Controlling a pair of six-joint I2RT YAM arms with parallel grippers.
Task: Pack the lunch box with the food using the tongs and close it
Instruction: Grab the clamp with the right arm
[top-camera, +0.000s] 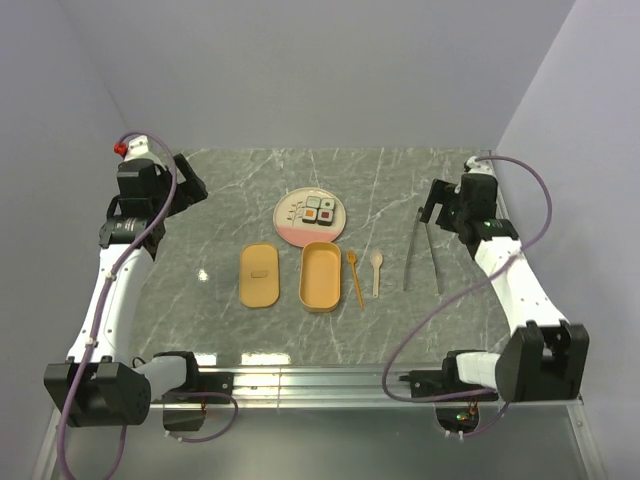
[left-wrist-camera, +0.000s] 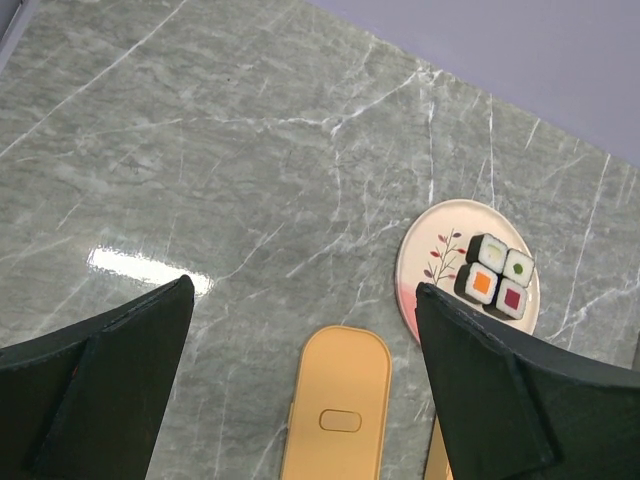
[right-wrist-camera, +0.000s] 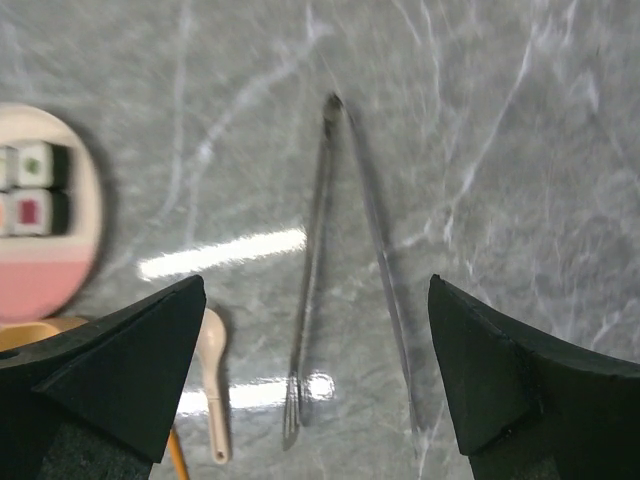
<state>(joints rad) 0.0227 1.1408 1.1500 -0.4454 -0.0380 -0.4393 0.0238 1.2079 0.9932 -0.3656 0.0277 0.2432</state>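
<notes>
The lunch box base (top-camera: 320, 275) lies open at the table's middle, its flat lid (top-camera: 259, 275) beside it on the left. The food, several sushi rolls (top-camera: 318, 210), sits on a round pink-and-cream plate (top-camera: 300, 225) just behind. The tongs (top-camera: 411, 255) lie flat on the right, arms spread toward me. My left gripper (top-camera: 192, 188) hovers open at far left; in its wrist view the gripper (left-wrist-camera: 302, 288) frames the lid (left-wrist-camera: 340, 410) and the rolls (left-wrist-camera: 498, 275). My right gripper (top-camera: 432, 208) hangs open above the tongs' joined end; the wrist view shows that gripper (right-wrist-camera: 316, 282) empty over the tongs (right-wrist-camera: 312, 270).
An orange spoon (top-camera: 355, 275) and a beige spoon (top-camera: 376, 270) lie between the box base and the tongs. The beige spoon (right-wrist-camera: 213, 380) also shows by the right gripper's left finger. Lilac walls close in the table on three sides.
</notes>
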